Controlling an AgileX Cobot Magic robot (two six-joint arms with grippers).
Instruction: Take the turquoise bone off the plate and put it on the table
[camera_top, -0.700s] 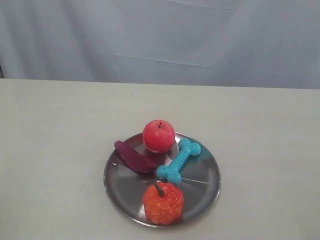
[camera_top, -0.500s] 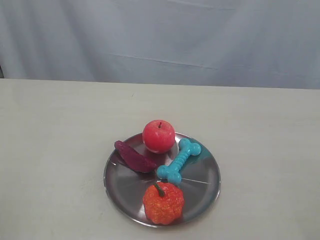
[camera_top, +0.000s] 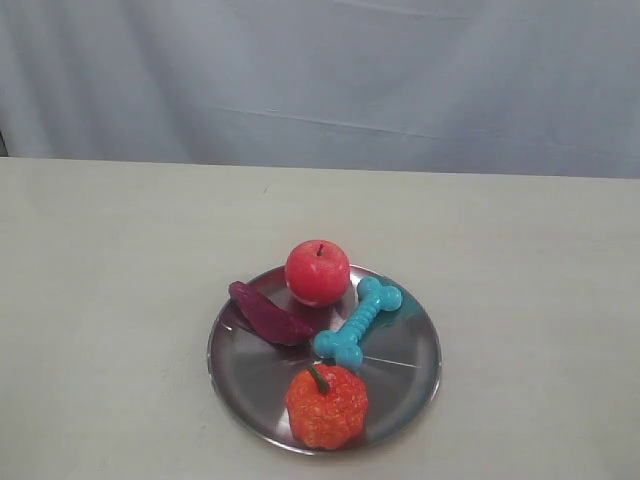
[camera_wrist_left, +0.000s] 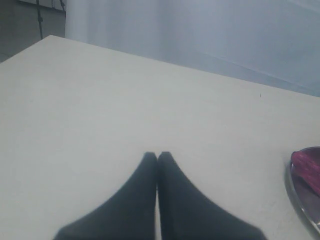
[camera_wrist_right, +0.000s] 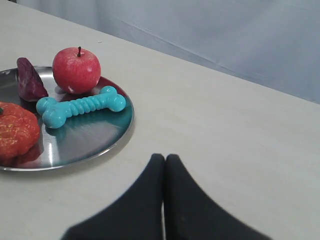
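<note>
The wide, matte cream-beige tabletop (camera_top: 120, 260) carries a round, shiny silver metal plate (camera_top: 405, 365) with a shallow rim, low in the middle of the exterior view. Neither arm shows there. Each wrist camera sees its own black end effector above bare tabletop. The left end effector (camera_wrist_left: 157, 156) has only the plate's edge in sight off to one side, and the right end effector (camera_wrist_right: 164, 159) is near the rim on the bone's side. Both are clenched, tips pressed together, grasping nothing.

On the plate sit a bumpy orange-red pumpkin-shaped toy (camera_top: 327, 405) at the front, a glossy red apple (camera_top: 318, 271) at the back and a dark purple tapered piece (camera_top: 268, 315) on the left. The small turquoise rubber dog-bone toy (camera_top: 358, 321), knobbed at both ends with a ribbed shaft, lies flat and slanted on the plate. One knob is close to the pumpkin's stem and the other is near the rim beside the apple.

The turquoise bone looks light and slightly yielding, and the ribs should give purchase. The mid-shaft is probably the best hold, with the jaws across it, since both knobs are crowded by neighbours. On the slick metal it may skid if nudged. The right end effector seems better placed, though it would have to spread its fingers first.
</note>
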